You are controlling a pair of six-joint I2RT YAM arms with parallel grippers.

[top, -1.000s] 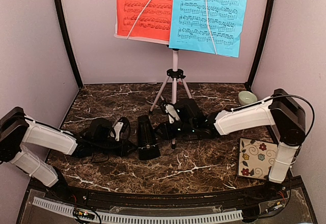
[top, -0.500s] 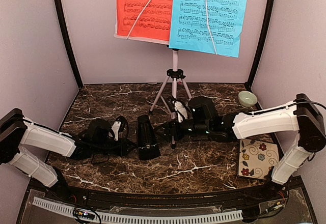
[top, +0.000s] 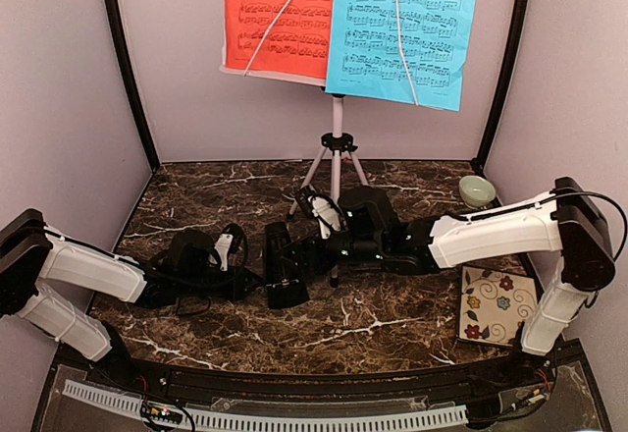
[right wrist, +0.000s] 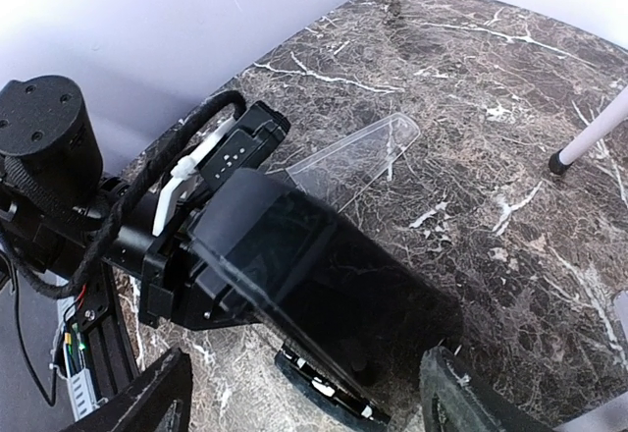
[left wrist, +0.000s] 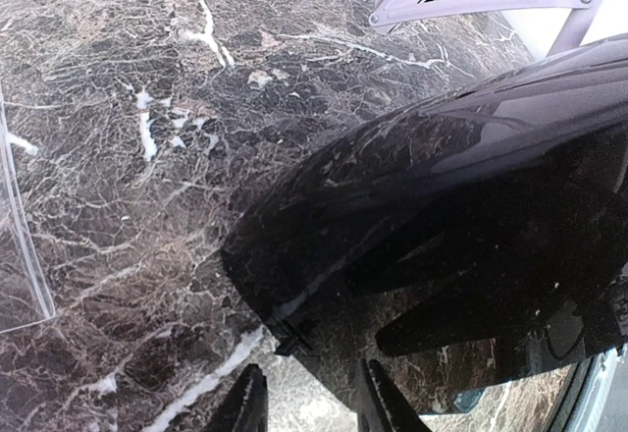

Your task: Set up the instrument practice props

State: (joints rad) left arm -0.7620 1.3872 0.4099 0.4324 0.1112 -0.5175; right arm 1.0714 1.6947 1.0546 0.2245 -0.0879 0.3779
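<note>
Because the black pyramid metronome (right wrist: 324,275) is the only prop not yet in its final pose, both arms work low over the near half of the marble table (right wrist: 471,79), left of the floral tile (top: 496,304).

1. Left gripper (left wrist: 312,407): the jaws are narrow and set at the metronome's lower edge. They appear to steady the body from the left, but no view shows whether they actually clamp it.
2. Right gripper (right wrist: 314,398): the jaws are spread wide, one finger on each side of the metronome and touching neither side. This spacing suggests a grasp being prepared or just let go.
3. Metronome: it stands upright between the two grippers.
4. Clear cover (right wrist: 353,162): it is off the metronome and lies flat on the table just beyond it, presumably to expose the pendulum.
5. White music stand (top: 337,147): it stands upright behind the grippers on its spread tripod legs, with a pale green bowl (top: 477,189) to its right.
6. Red page (top: 275,20) and blue page (top: 402,29): they rest side by side on the desk, each pinned by a retaining arm so that it cannot slide off.
</note>
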